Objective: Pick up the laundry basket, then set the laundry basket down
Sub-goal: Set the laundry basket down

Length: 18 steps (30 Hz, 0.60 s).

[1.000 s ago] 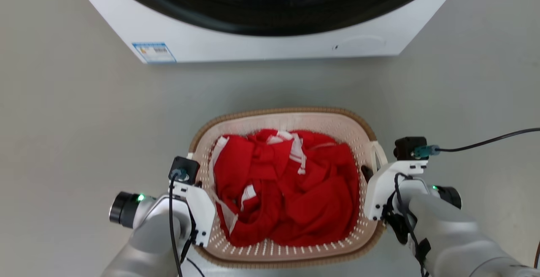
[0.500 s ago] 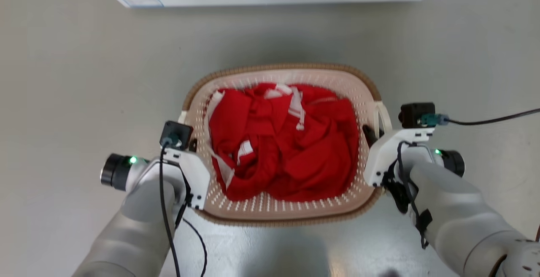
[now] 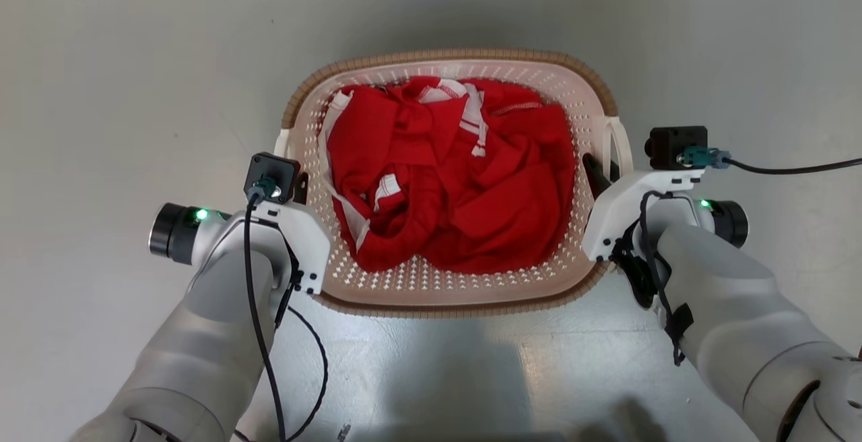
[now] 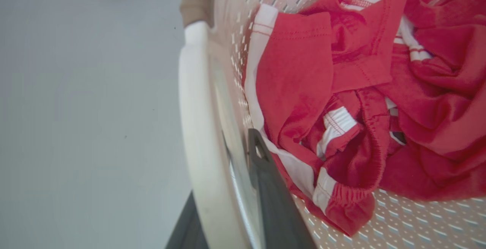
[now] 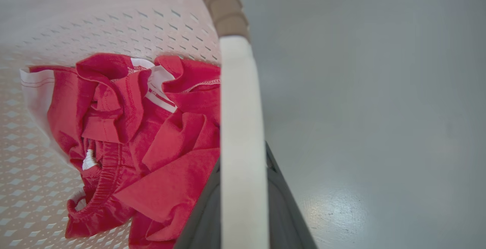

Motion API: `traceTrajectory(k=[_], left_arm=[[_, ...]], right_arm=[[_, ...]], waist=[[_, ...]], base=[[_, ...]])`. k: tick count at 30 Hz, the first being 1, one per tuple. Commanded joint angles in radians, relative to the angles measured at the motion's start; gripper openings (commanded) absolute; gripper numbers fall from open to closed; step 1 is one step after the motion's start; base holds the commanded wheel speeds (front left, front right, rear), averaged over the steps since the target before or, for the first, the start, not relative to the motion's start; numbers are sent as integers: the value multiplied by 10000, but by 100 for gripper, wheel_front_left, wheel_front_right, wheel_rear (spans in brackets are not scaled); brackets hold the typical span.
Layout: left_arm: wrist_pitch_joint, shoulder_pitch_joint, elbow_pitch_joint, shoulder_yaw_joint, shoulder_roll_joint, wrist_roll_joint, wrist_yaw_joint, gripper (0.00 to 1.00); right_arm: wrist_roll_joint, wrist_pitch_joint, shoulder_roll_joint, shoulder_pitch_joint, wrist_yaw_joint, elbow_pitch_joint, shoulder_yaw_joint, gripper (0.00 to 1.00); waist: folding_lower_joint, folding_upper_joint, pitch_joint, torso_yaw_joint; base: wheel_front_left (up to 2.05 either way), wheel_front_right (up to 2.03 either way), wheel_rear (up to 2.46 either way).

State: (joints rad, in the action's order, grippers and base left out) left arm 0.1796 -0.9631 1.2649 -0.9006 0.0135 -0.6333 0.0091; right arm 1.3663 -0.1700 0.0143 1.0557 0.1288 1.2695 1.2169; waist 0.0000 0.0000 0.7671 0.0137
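Our two forearms [image 3: 202,341] are rounded, pale silver-grey, ending in white angular wrist housings [image 3: 306,240]. Each wrist carries a black camera block [image 3: 271,174] with a teal plug [image 3: 700,157] and a black cable [image 3: 252,294]. Green lights [image 3: 201,213] glow beside black cylindrical caps [image 3: 161,230]. Our left gripper [image 4: 224,165] and right gripper [image 5: 243,158] have long dark fingers [image 4: 273,203].

The laundry basket [image 3: 592,85] offers little room inside: red clothing [image 3: 465,186] is heaped over most of the bottom, and the perforated plastic is exposed only around the clothing. Each white side handle [image 4: 197,108] is occupied. The left hand [image 4: 228,165] is clamped on one, the right hand [image 5: 243,158] on the other, one finger inside the wall and one outside. A black cable [image 3: 788,169] trails rightward from the right wrist. Grey floor [image 3: 121,58] lies open left, right and beyond.
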Motion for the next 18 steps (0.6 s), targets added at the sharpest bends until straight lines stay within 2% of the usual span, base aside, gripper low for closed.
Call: traceTrajectory(k=[1,18], left_arm=[[72,55,229,66,688,43,229,0],[341,-424,246,-91,808,55,277,0]], right_arm=[[-124,-208,359,-229,19,212,-17,0],[-482,-519,359,207,19,213,-450,0]], waist=[[0,0,124,-3],[0,0,976,-79]], base=[[0,0,0],[0,0,0]])
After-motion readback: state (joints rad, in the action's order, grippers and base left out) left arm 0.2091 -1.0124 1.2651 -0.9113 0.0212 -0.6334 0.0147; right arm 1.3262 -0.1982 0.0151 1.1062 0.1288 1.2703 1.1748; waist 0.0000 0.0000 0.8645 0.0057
